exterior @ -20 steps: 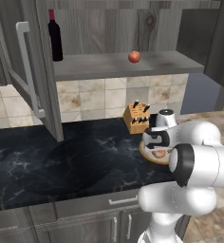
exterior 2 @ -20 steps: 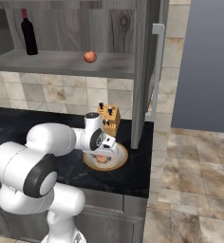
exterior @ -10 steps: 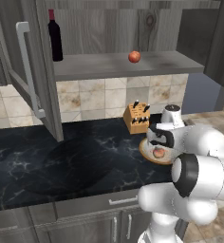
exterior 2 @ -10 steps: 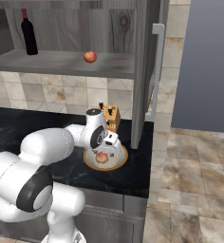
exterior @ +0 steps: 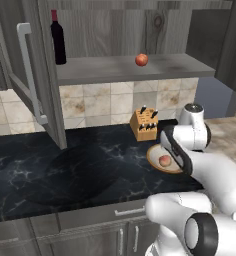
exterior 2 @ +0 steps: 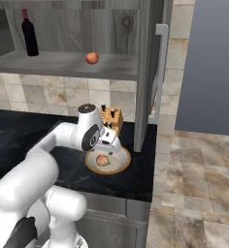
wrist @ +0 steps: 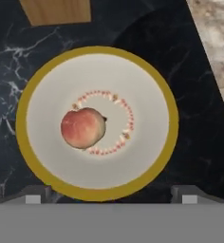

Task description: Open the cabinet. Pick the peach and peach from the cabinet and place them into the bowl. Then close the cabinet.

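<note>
The cabinet stands open, its left door and right door both swung out. A red-orange peach rests on the cabinet's shelf. On the dark counter sits the bowl, holding a paler pinkish peach. My gripper hovers just above the bowl, pointing down. It is open wide, with nothing between its fingertips.
A wine bottle stands at the shelf's left. Just behind the bowl is a wooden knife block. The counter ends right of the bowl, above tiled floor. The right door hangs close beside the bowl.
The jaws have spread a little wider and the hand has lifted slightly off the bowl. The pale peach stays lying in the bowl. My arm's elbow has swung lower.
</note>
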Tool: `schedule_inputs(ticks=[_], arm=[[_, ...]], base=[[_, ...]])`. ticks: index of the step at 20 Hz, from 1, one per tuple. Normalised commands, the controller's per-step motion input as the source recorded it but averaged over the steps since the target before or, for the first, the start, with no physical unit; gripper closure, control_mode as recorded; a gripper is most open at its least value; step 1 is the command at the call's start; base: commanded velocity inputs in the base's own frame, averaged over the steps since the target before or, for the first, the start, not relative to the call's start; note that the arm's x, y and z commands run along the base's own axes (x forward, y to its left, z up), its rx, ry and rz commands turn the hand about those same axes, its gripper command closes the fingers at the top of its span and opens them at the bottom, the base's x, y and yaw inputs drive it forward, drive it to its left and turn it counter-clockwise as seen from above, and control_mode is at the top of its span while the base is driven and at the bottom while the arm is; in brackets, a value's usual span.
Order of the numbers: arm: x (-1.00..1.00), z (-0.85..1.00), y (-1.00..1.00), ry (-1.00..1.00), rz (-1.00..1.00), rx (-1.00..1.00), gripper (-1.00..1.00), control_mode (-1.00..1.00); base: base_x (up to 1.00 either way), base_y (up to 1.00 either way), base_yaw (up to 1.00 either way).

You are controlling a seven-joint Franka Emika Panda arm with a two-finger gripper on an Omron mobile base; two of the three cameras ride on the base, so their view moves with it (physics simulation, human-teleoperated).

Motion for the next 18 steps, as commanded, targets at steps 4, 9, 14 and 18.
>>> schedule_inputs(ticks=[4,9,14,18], arm=[[-0.53,0.69,0.23,-0.19,0.00,-0.04,-1.00,-1.00],[-0.47,0.78,0.19,-0.28,0.00,-0.04,-1.00,-1.00],[-0.48,0.77,0.27,-0.32,0.01,-0.07,-1.00,-1.00],[-0.33,0.85,0.30,-0.27,0.03,-0.02,-1.00,-1.00]], base=[[0.00,0.00,0.00],[0.00,0.00,0.00],[0.00,0.00,0.00],[0.00,0.00,0.00]])
